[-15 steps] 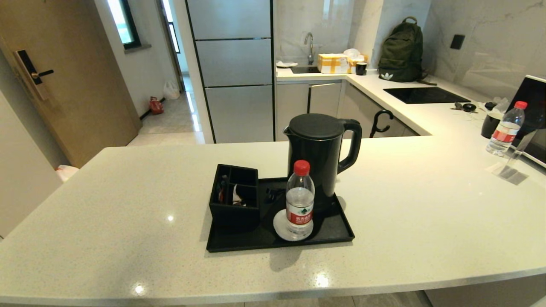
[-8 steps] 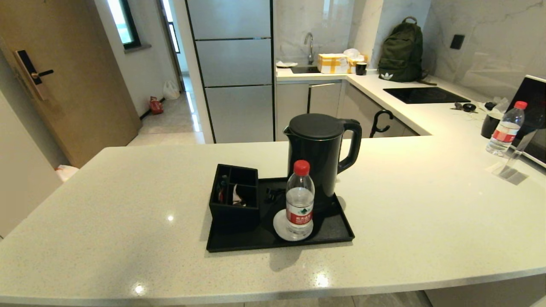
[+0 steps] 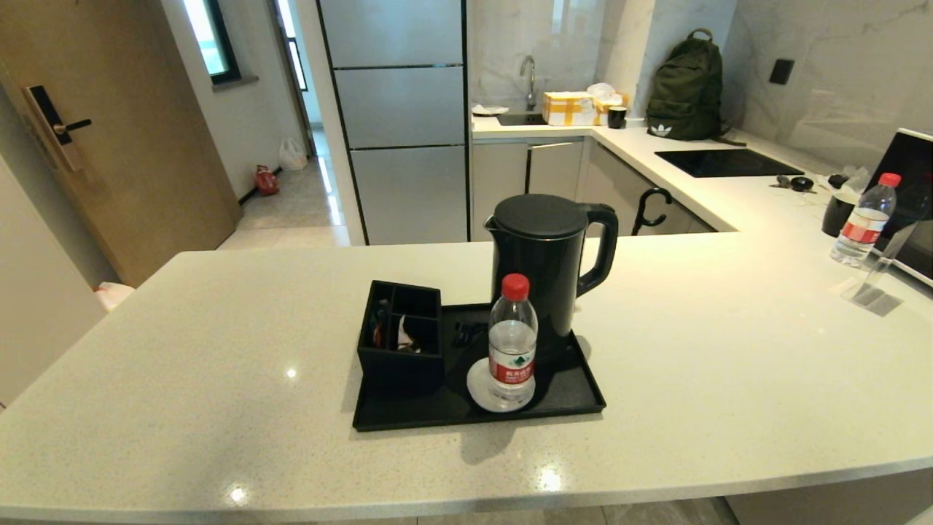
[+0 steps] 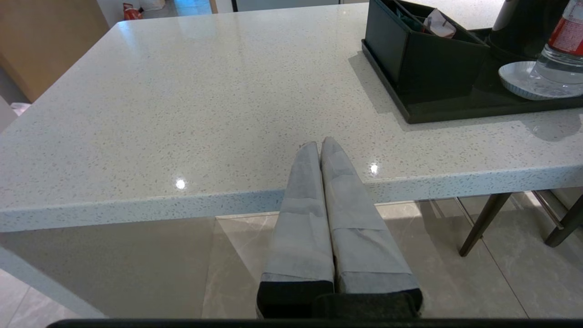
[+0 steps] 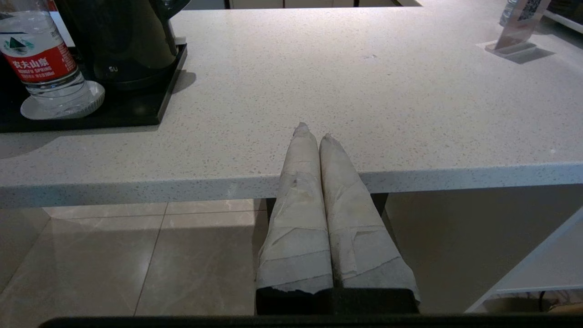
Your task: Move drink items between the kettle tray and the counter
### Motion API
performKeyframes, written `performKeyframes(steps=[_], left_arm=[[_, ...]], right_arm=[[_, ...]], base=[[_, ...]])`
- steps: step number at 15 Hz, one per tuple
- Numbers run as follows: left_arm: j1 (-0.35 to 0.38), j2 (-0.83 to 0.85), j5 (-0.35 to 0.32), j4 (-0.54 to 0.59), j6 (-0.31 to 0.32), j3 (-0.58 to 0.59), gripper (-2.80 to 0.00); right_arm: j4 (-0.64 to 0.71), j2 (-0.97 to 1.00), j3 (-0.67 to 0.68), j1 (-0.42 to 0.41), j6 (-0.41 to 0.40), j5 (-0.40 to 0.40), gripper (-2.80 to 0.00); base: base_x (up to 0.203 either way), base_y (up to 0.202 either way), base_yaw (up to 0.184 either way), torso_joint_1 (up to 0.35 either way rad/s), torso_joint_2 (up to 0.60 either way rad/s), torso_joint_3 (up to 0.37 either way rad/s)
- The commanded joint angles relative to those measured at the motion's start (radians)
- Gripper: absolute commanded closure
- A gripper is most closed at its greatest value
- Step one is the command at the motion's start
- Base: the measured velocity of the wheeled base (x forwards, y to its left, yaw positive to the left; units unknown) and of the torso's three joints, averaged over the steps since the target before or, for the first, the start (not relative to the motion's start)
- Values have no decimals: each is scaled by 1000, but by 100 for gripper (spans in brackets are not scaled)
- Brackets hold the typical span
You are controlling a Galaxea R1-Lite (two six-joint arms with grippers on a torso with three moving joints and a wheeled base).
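A clear water bottle (image 3: 512, 343) with a red cap and red-and-green label stands upright on a white coaster in the black kettle tray (image 3: 568, 401), in front of the tall black kettle (image 3: 547, 255). The same bottle (image 5: 43, 64) shows in the right wrist view and, partly, the bottle (image 4: 562, 50) in the left wrist view. A pale sachet (image 4: 437, 25) pokes out of the black compartmented box (image 3: 401, 339) on the tray. The left gripper (image 4: 319, 143) and the right gripper (image 5: 312, 132) hang shut and empty at the front edge of the speckled counter (image 3: 219, 364). Neither shows in the head view.
A second bottle (image 3: 865, 219) and a clear sign stand (image 3: 878, 281) stand on the counter's far right, beside a dark appliance. Chair legs (image 4: 483, 223) stand under the counter. A backpack (image 3: 685, 87) and a sink lie far behind.
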Motion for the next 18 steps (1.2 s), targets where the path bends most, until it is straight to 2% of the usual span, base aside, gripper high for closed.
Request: performKeyframes(steps=[1, 5, 6, 7, 18], left_arm=[[0, 2, 0, 0, 1, 0, 0], [0, 2, 0, 0, 1, 0, 0], [0, 0, 0, 0, 1, 0, 0], [0, 0, 0, 0, 1, 0, 0], [0, 2, 0, 0, 1, 0, 0]], right_arm=[[0, 1, 0, 0, 7, -1, 0], [0, 1, 0, 0, 7, -2, 0], [0, 1, 0, 0, 46, -5, 0], [0, 1, 0, 0, 53, -6, 0], [-10, 1, 3, 0, 59, -6, 0]], base=[[0, 0, 0, 0, 0, 0], [0, 0, 0, 0, 0, 0], [0, 0, 0, 0, 0, 0], [0, 0, 0, 0, 0, 0], [0, 0, 0, 0, 0, 0]])
